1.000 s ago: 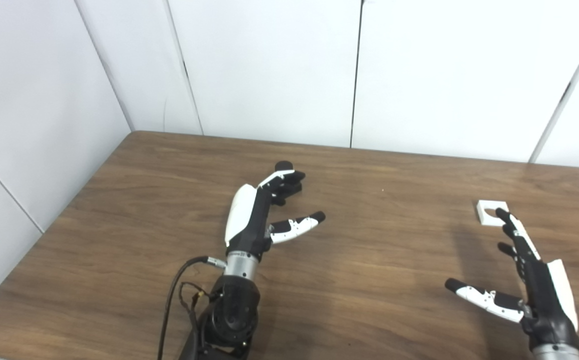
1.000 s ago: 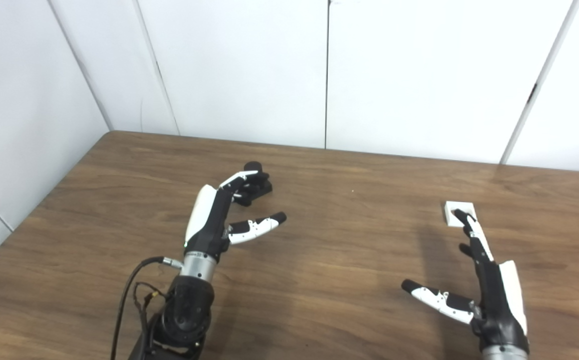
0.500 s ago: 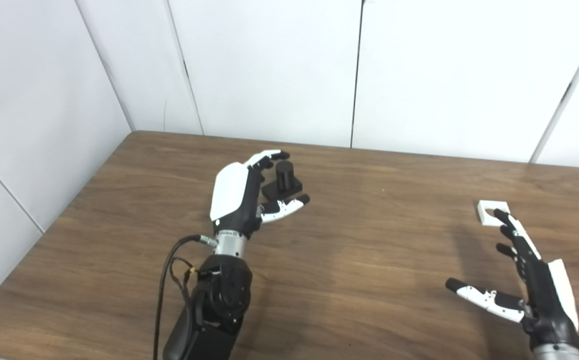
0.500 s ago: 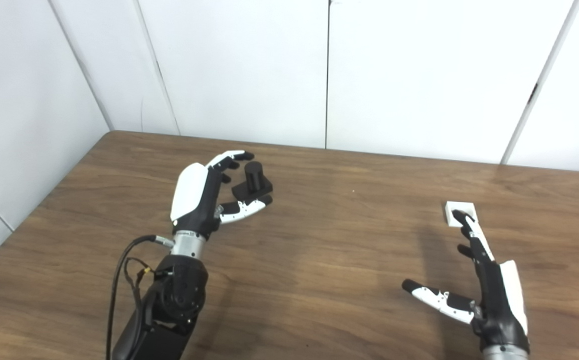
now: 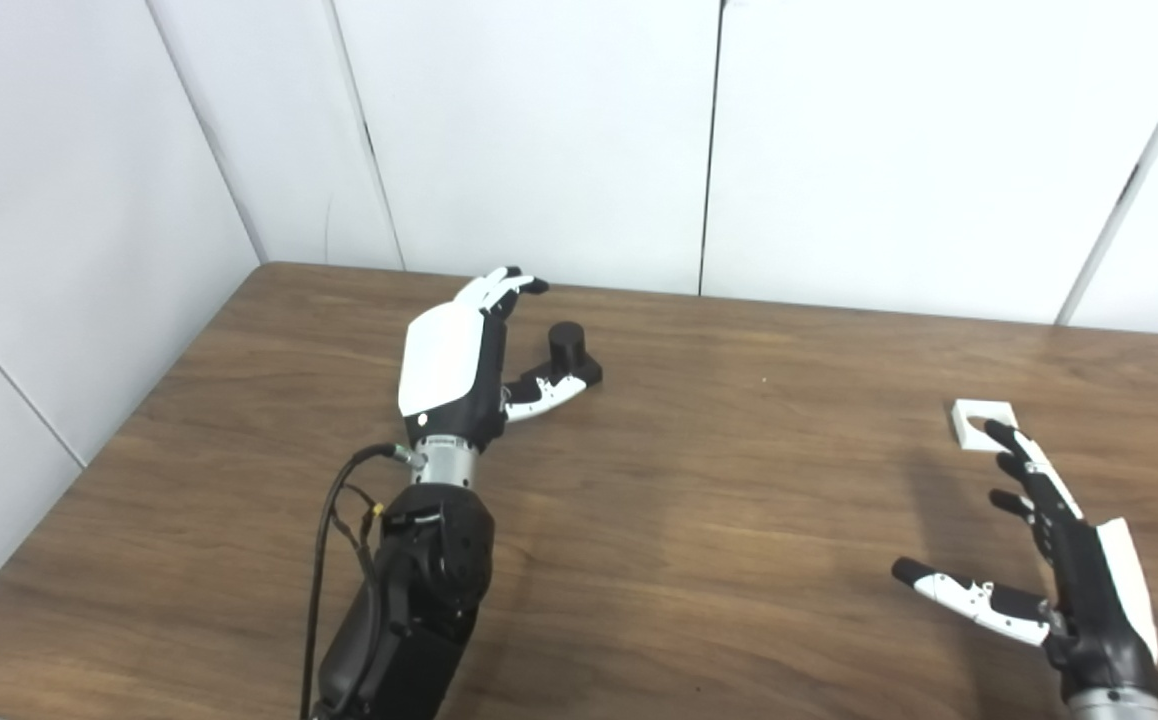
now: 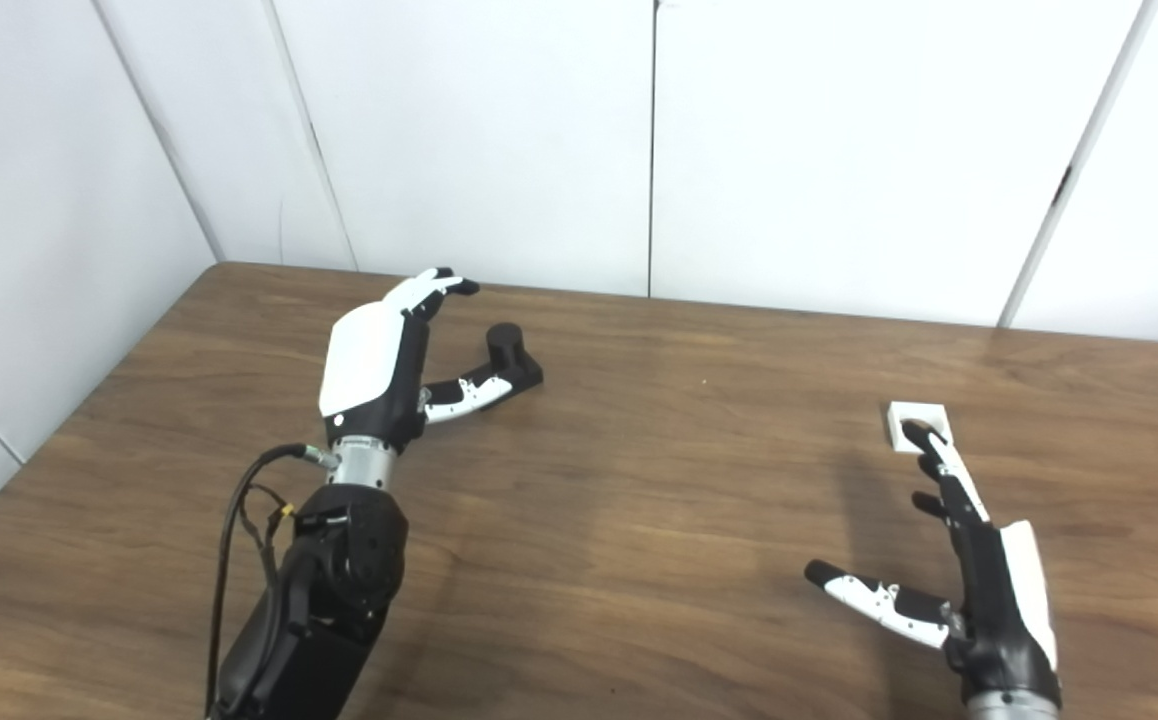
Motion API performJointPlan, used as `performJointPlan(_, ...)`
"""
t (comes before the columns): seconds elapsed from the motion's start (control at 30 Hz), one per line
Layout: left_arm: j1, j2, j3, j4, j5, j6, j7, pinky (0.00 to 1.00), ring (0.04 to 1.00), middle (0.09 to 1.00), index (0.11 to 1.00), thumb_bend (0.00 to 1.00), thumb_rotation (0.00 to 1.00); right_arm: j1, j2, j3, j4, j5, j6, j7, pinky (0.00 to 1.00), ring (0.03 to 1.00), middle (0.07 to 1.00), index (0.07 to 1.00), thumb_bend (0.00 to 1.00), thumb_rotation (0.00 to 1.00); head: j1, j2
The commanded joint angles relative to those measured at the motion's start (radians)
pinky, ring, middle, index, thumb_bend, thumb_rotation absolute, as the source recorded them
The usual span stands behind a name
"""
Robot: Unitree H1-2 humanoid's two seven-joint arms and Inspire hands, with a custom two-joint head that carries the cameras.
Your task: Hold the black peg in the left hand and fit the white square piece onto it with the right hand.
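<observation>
Left hand (image 5: pixel 459 365) spread beside upright black cylindrical peg on its square base (image 5: pixel 571 355), thumb at the base; right hand (image 5: pixel 1059 540) spread, fingertip overlapping white square piece (image 5: pixel 982 421) on brown wooden table (image 5: pixel 719 520).

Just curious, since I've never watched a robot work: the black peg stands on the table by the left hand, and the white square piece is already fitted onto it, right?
Not quite. The white square piece is not on the black peg; it lies apart on the table, at the fingers of the open right hand. The peg does stand by the open left hand. The left eye view shows this.
</observation>
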Motion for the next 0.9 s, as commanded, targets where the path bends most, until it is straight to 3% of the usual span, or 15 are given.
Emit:
performJointPlan(0.0,-0.064,0.035,-0.006,0.004,0.043,0.018,0.006,0.91,0.968,0.935,0.765,0.78,0.42,-0.028,-0.002,0.001,-0.040,-0.003,-0.019,-0.001,0.81,0.905,0.958,0.897,0.79,0.03,-0.001,0.001)
performJointPlan(0.17,-0.101,0.060,-0.027,0.039,0.076,0.072,-0.041,0.97,0.992,0.957,0.771,0.82,0.47,-0.029,0.009,0.002,-0.058,0.001,0.001,0.003,0.76,0.871,0.962,0.902,0.78,0.01,-0.005,0.008)
performJointPlan(0.3,-0.125,0.071,-0.044,0.085,0.081,0.100,-0.056,0.93,0.966,0.957,0.763,0.86,0.49,-0.031,0.016,0.004,-0.062,0.001,0.005,0.002,0.74,0.857,0.958,0.898,0.78,0.00,-0.006,0.008)
performJointPlan(0.63,-0.159,0.088,-0.074,0.196,0.075,0.115,-0.054,0.96,0.997,0.984,0.742,0.90,0.58,-0.020,0.025,0.015,-0.069,-0.008,0.015,0.001,0.73,0.855,0.963,0.895,0.78,0.00,-0.014,0.012)
performJointPlan(0.87,-0.181,0.091,-0.083,0.271,0.058,0.110,-0.033,1.00,1.000,0.991,0.700,0.91,0.57,-0.018,0.029,0.013,-0.081,-0.006,0.025,0.002,0.71,0.870,0.963,0.898,0.78,0.00,-0.019,0.015)
